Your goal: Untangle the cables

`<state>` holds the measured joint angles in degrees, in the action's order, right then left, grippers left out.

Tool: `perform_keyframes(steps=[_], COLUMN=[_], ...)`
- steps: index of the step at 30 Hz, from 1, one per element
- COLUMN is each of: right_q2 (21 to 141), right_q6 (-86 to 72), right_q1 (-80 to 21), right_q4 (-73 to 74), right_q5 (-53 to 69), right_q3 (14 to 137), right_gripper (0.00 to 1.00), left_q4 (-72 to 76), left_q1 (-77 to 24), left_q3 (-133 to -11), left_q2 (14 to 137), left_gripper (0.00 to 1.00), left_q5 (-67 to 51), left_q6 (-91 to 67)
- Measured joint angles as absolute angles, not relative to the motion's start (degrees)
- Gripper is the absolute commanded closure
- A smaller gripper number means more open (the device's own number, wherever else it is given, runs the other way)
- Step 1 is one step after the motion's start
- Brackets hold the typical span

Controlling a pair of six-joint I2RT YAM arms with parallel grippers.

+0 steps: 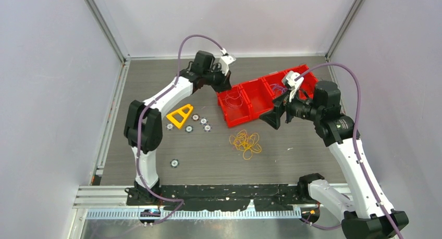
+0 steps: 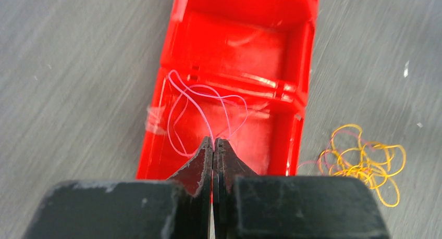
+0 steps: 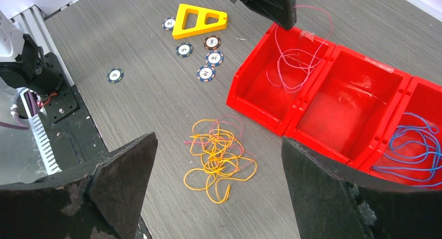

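Overhead, the left gripper [image 1: 225, 77] hangs over the red bins' [image 1: 223, 108] end compartment. Left wrist: jaws pinched tight on a pink cable [image 2: 177, 119] there. Right wrist: right gripper [image 3: 217, 140] gapes wide; yellow-orange tangle [image 3: 219, 161] lies beside the bins, blue cables [image 3: 412, 145] in the third compartment along.

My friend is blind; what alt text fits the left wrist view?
The left gripper, shut, pinches a pink cable whose loops hang over a red bin. A yellow tangle lies on the table to its right.
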<state>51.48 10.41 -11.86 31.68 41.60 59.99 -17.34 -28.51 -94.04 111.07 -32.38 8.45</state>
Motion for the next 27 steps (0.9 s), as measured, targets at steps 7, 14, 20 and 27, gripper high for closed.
perform_keyframes(steps=[7, 14, 20, 27], right_q2=[53.2, 57.0, 60.7, 70.8], right_q6=[13.1, 19.8, 26.4, 29.6], right_q1=[-11.8, -11.6, -11.6, -16.9], right_q4=[34.9, 42.2, 45.8, 47.5], right_q5=[39.8, 36.9, 36.1, 33.4], right_q3=[59.9, 60.5, 61.0, 61.3], right_gripper=[0.05, 0.05, 0.02, 0.04], left_q4=[-26.5, -32.5, -39.7, -37.7], left_q1=[-31.3, -32.2, -29.4, -21.2], left_q3=[-96.5, -99.7, -108.3, -97.8], left_q2=[115.3, 116.6, 113.6, 89.3], left_gripper=[1.00, 0.38, 0.10, 0.00], left_q5=[-25.7, -23.1, -24.8, -33.4], left_q6=[13.1, 14.2, 13.4, 5.8])
